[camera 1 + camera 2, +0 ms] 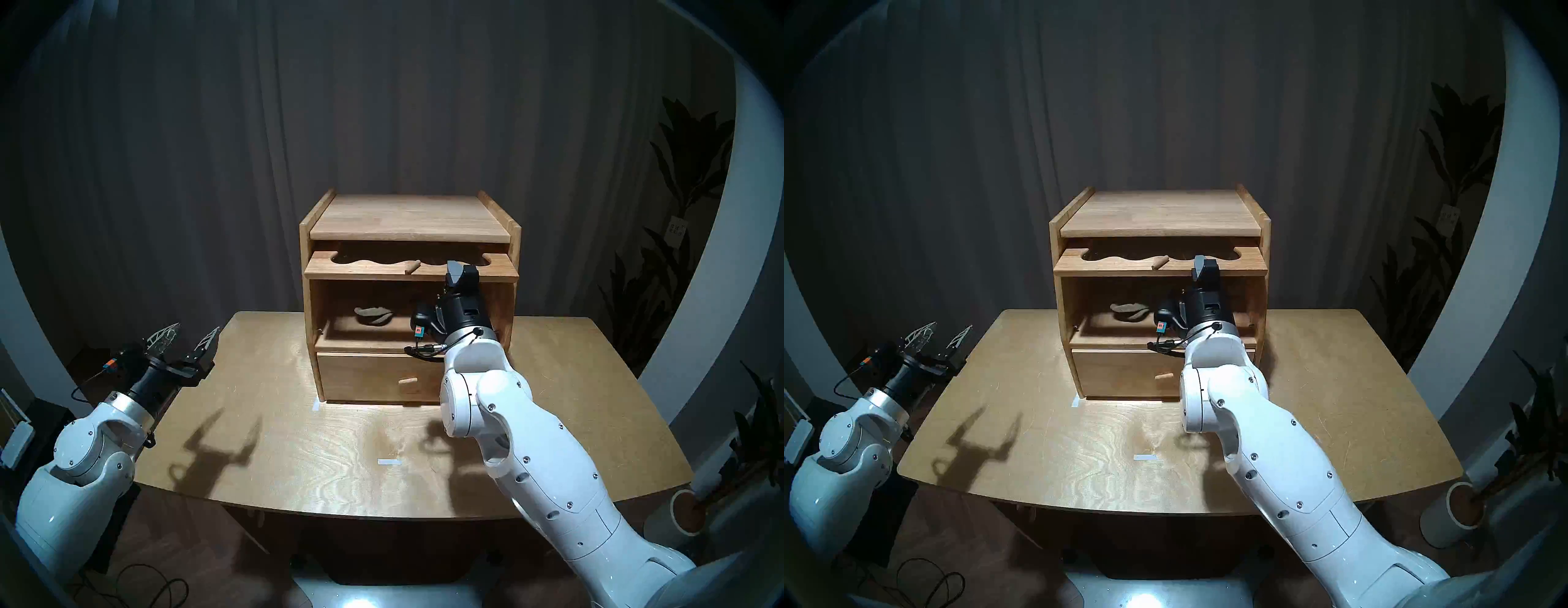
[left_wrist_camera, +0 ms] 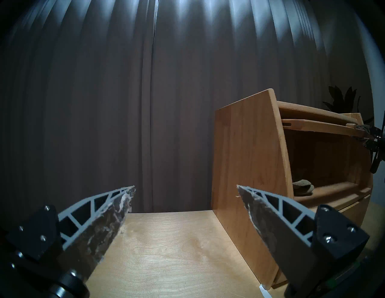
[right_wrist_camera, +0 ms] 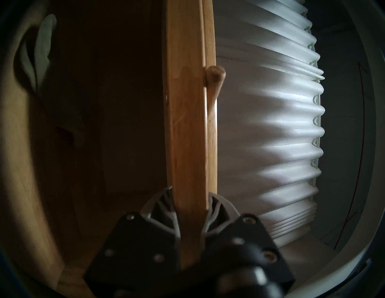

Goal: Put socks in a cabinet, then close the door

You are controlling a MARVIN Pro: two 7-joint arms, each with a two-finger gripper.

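No readable writing or brand seen. One cabinet on bench, two peg knobs. Socks lay inside upper compartment, 9 o'clock of right tool, which clamped raised door edge. Left tool spread wide, empty, at bench's 9 o'clock

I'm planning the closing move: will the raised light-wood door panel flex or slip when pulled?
The light-wood door panel looks like a thick rigid board, so it probably won't flex. The right gripper pinches its smooth bare edge, so slipping seems possible.
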